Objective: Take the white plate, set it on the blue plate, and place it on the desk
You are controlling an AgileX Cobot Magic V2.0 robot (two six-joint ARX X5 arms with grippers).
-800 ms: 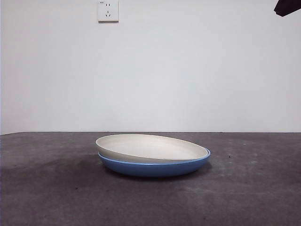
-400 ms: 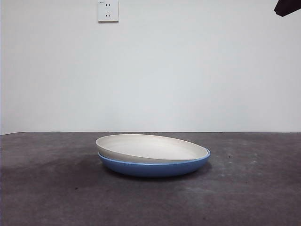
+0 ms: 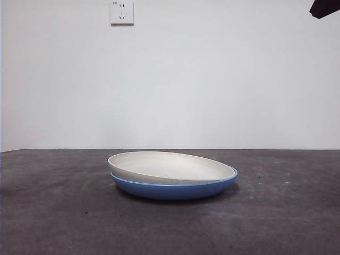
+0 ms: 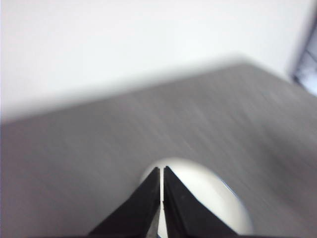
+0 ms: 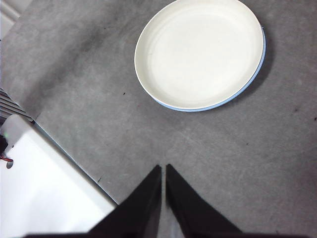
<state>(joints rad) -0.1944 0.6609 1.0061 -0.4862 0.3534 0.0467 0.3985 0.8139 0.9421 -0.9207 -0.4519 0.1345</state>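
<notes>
You have the surface spread dark grey-brown and speckled across the whole foreground, running back to a plain white wall. High on that wall sits a white socket plate.

Near the middle of the surface rests the blue plate, its glossy rim showing as a thin band. The white plate lies inside it, nested but not level: in the front view its left edge rides higher than its right, so it sits slightly tilted in the blue one. From the right wrist view you see the white plate covering nearly all of the blue plate, which shows only as a crescent along one side.

Your right hand hangs above the bare surface, well apart from the stack, both jaws brought together with only a hairline between them, holding nothing.

Your left hand is likewise closed and empty, raised over the surface; that view is blurred, and the white plate shows pale just past the jaw tips.

One arm shows only as a black tip at the top corner of the front view.
</notes>
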